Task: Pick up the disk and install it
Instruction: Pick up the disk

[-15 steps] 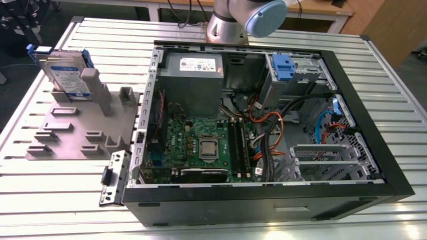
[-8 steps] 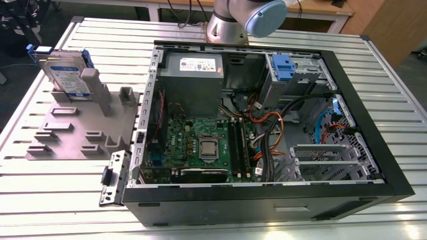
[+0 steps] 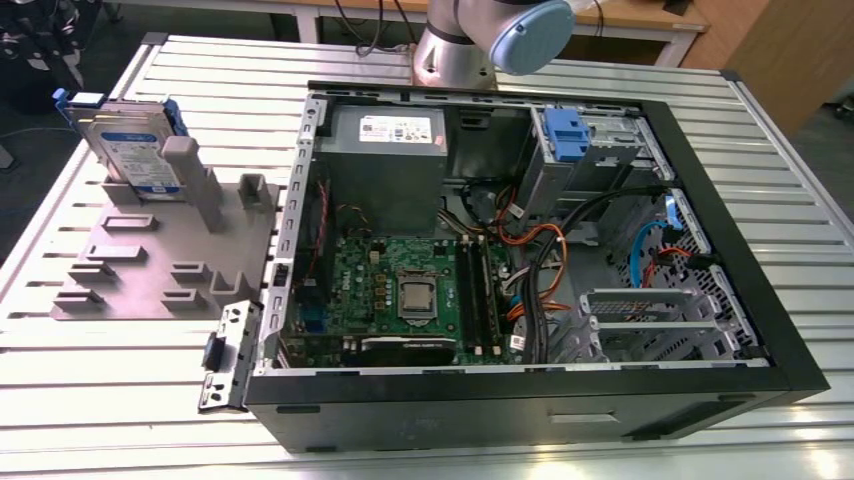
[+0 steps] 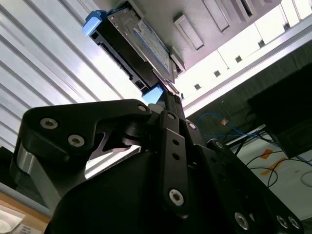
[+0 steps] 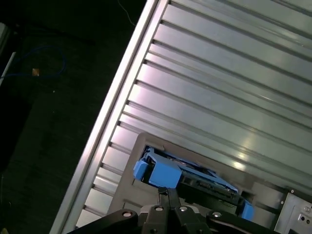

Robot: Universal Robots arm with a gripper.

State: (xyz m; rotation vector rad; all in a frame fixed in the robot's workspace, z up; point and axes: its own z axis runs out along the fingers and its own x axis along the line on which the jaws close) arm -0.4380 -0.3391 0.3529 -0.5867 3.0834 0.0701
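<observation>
The disk [image 3: 128, 140] is a silver hard drive in a blue plastic frame. It stands upright in a slot at the far end of a grey holder block [image 3: 147, 250], on the exterior view's left. In both wrist views my gripper [image 5: 168, 191] [image 4: 165, 90] hangs some way above the disk [image 5: 185, 175] [image 4: 141, 44], apart from it. Its black fingers are shut together with nothing between them. Part of the arm [image 3: 514, 30] shows at the back of the table.
An open black computer case [image 3: 787, 300] lies on the slatted metal table [image 3: 80, 400], right of the holder. Inside are a motherboard [image 3: 414, 290], a grey power supply [image 3: 384, 150], loose cables and a blue latch [image 3: 567, 135] at the drive bay.
</observation>
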